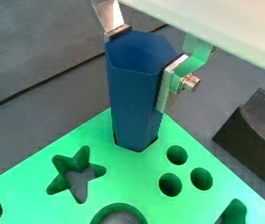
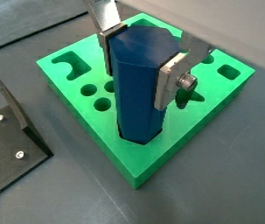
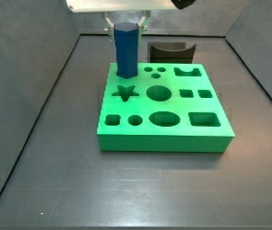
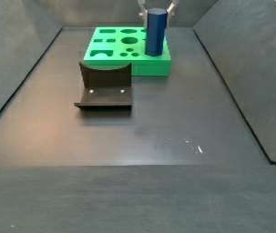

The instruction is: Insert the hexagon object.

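The gripper (image 2: pixel 141 54) clamps the hexagon object (image 2: pixel 141 83) upright, its foot entering a corner hole of the green block (image 3: pixel 164 128) (insertion underway). Next, I judge: press straight down, facets aligned.

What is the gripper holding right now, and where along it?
The gripper holds the blue hexagon bar upright by its upper part, one of the fingers on each side; its lower end sits at the green block.
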Available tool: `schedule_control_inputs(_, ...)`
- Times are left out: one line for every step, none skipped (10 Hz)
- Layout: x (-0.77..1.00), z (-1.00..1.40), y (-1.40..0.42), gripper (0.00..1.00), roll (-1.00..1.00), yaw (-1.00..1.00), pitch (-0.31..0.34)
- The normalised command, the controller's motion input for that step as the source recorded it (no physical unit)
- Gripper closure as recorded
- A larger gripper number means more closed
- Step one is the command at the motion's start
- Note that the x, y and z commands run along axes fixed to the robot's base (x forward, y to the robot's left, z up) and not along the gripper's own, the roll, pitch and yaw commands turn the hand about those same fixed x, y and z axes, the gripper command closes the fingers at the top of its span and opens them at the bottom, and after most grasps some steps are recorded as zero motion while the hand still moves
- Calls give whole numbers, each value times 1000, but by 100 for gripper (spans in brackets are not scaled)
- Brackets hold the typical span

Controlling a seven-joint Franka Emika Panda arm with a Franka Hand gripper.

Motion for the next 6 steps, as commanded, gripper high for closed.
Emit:
schedule_control_inputs(0,-151,0,100,0,0,-66)
schedule_control_inputs(0,-143,0,100,0,0,-31)
schedule_control_inputs(0,-151,0,100,0,0,-56)
schedule_control_inputs(0,-134,0,100,0,0,-37)
schedule_control_inputs(0,-34,0,100,0,0,-44)
schedule_control_inputs(0,0,0,100,0,0,0)
